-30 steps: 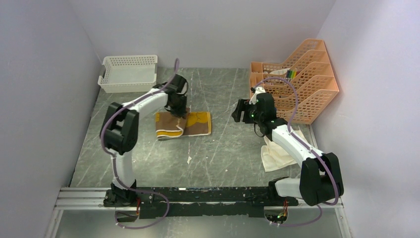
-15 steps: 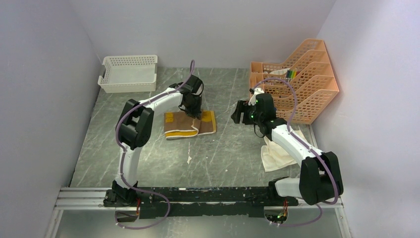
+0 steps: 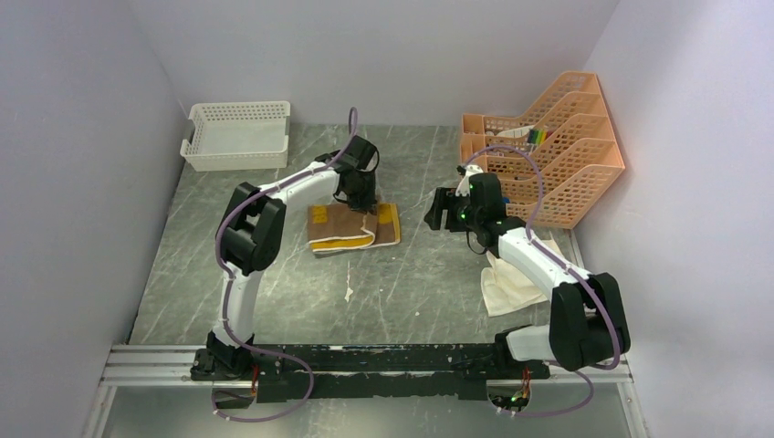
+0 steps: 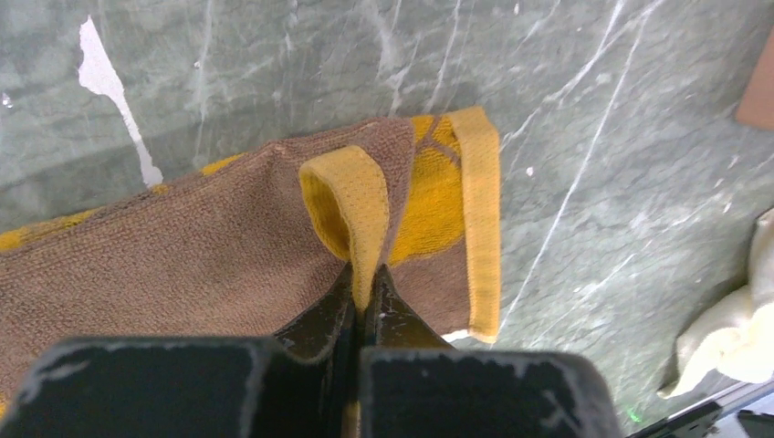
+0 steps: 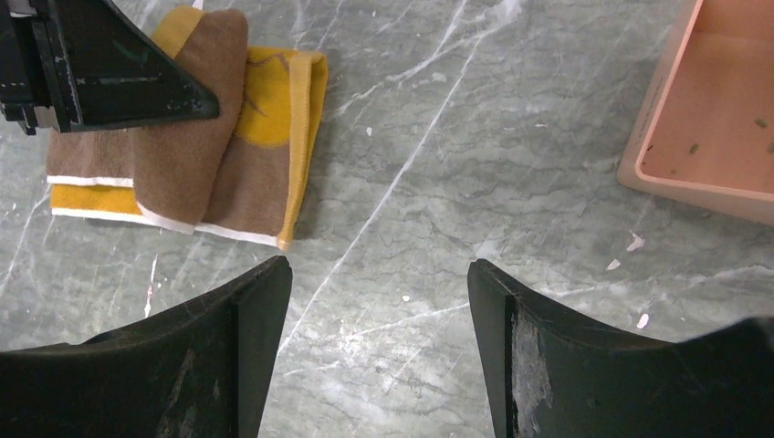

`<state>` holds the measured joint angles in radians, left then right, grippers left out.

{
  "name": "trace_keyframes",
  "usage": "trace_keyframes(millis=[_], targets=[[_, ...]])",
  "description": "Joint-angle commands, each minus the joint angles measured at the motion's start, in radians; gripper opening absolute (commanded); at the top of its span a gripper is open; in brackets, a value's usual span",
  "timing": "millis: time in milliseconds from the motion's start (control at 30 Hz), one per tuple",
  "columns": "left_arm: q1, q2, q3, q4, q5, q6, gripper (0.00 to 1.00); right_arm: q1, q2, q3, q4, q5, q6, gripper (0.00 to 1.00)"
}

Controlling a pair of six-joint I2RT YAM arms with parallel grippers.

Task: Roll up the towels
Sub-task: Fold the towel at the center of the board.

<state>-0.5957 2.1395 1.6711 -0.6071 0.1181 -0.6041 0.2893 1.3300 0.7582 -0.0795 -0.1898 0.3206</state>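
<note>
pinching one yellow-brown towel is the left gripper; right gripper gapes empty; one cream towel lies near right worktop edge.

Your left arm stretched forward, left gripper pinched tight on yellow towel, your right gripper spread wide, tilted sideways, holding nothing.

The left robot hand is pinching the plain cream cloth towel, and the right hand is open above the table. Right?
No. The left wrist view shows the left gripper pinching the mustard-yellow and brown cloth towel, not the cream towel. The right gripper is open above the grey marble table.
</note>
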Motion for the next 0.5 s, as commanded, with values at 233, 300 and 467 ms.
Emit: trace_keyframes(millis=[233, 300, 467], targets=[[-0.012, -0.06, -0.078, 0.224, 0.087, -0.141, 0.4, 0.004, 0.003, -0.018, 0.009, -0.013, -0.011, 0.71], [-0.018, -0.069, -0.084, 0.236, 0.101, -0.141, 0.91, 0.004, 0.005, -0.02, 0.01, -0.012, -0.012, 0.71], [-0.022, -0.167, -0.155, 0.3, 0.132, -0.165, 0.99, 0.004, 0.002, -0.027, 0.021, -0.012, -0.011, 0.71]])
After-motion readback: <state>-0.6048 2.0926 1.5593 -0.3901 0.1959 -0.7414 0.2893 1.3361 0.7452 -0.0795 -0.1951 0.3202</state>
